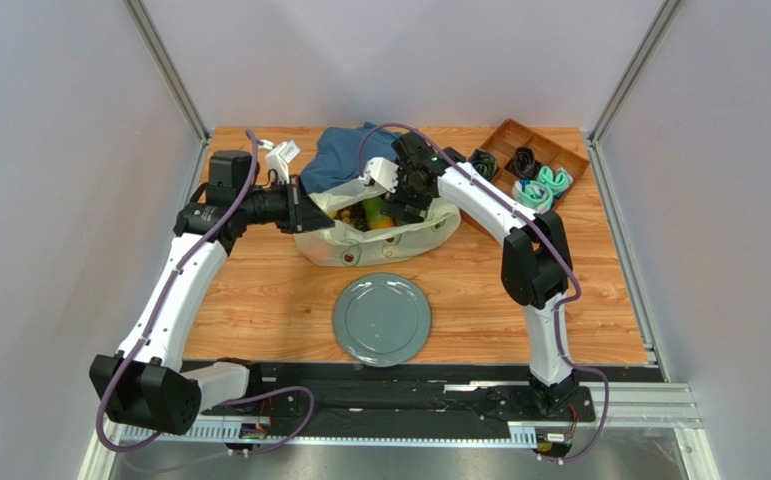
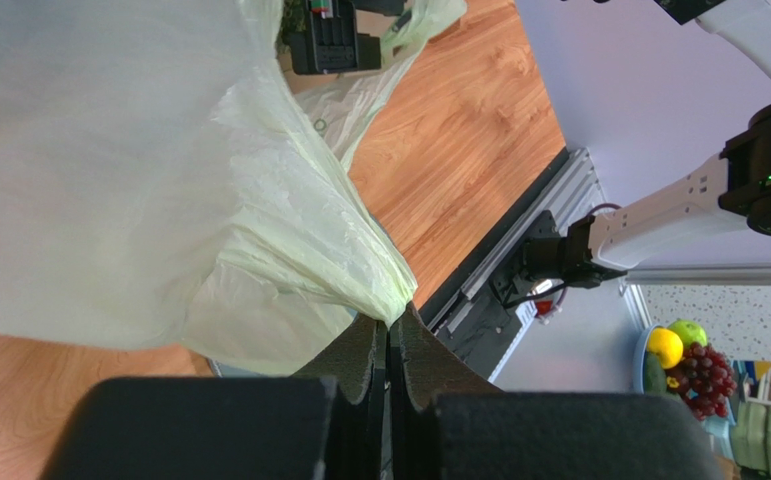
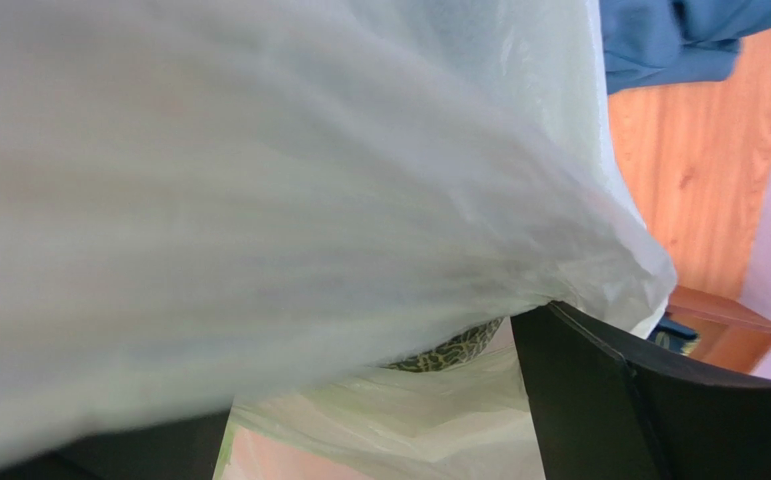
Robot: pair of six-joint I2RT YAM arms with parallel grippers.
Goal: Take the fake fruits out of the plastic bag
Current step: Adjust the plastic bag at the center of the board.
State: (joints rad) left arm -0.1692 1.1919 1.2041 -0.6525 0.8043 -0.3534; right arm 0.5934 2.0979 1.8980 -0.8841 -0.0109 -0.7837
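The fake fruits [image 1: 374, 213] sit in the mouth of the plastic bag [image 1: 379, 243], which lies slumped on the table [image 1: 259, 300], past its middle. From above I can make out green, yellow and orange pieces. A patch of the netted melon [image 3: 454, 348] also shows under the film in the right wrist view. The left gripper [image 2: 391, 322] has its jaws pressed together on a bunched fold of the bag's left rim, holding that side up. The right gripper [image 1: 404, 188] is at the opposite rim, its jaws well apart, with thin film draped across the gap and nothing pinched.

To my eye the step in hand is reaching in for a fruit, and the trouble is that film: closing here would likely catch plastic, not fruit. The left should hold the rim taut and outward so the mouth gapes. The right should get under the film and go for a small top piece before the melon.

The grey-green plate [image 1: 382, 318] lies just in front of the bag, a fair landing spot. The blue cloth [image 1: 354, 158] touches the bag behind, and the wooden tray [image 1: 512, 133] of rolled socks [image 1: 549, 182] is off to the right
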